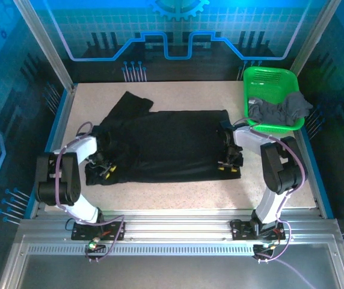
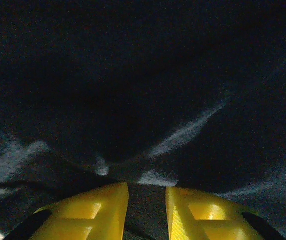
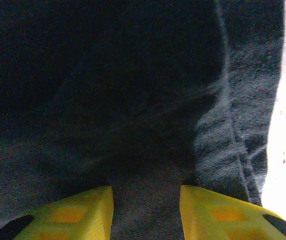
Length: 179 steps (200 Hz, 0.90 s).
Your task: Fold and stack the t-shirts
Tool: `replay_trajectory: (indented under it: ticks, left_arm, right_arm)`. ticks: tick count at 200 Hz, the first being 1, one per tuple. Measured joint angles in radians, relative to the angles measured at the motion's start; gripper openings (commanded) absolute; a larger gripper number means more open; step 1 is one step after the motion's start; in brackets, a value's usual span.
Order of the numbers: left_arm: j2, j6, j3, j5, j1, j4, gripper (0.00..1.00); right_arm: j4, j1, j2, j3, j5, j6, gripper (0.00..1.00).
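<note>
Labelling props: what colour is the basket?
The basket is bright green, clearest in the top external view.

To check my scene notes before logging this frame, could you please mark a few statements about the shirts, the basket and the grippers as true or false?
1. The dark grey t-shirt lies in the green basket. True.
2. The black t-shirt is folded into a small square. False: it lies spread out across the table.
3. The left gripper is at the black t-shirt's left end, and the right gripper is at its right end. True.
4. The green basket stands at the table's near left corner. False: it stands at the far right corner.
</note>
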<state>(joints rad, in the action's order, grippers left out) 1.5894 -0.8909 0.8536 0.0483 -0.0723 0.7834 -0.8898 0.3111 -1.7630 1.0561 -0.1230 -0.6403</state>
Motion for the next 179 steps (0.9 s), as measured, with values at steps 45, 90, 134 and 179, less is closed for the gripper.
replay_trajectory:
  ticks: [45, 90, 134, 179]
  left_arm:
    - [-0.074, 0.034, -0.066, 0.027, -0.026, 0.054, 0.31]
    - [-0.076, 0.056, 0.066, 0.072, -0.008, 0.127, 0.41]
    - [0.045, 0.063, 0.520, 0.047, 0.039, 0.044, 0.49]
    - [0.458, 0.126, 0.911, -0.003, 0.039, -0.127, 0.50]
  right_arm:
    - [-0.035, 0.026, 0.105, -0.129, 0.004, -0.026, 0.44]
    - [-0.063, 0.033, 0.149, -0.100, 0.030, 0.004, 0.60]
    - [0.014, 0.007, 0.141, 0.211, 0.105, 0.117, 0.62]
    - [0.091, -0.062, -0.017, 0.489, 0.203, 0.171, 0.60]
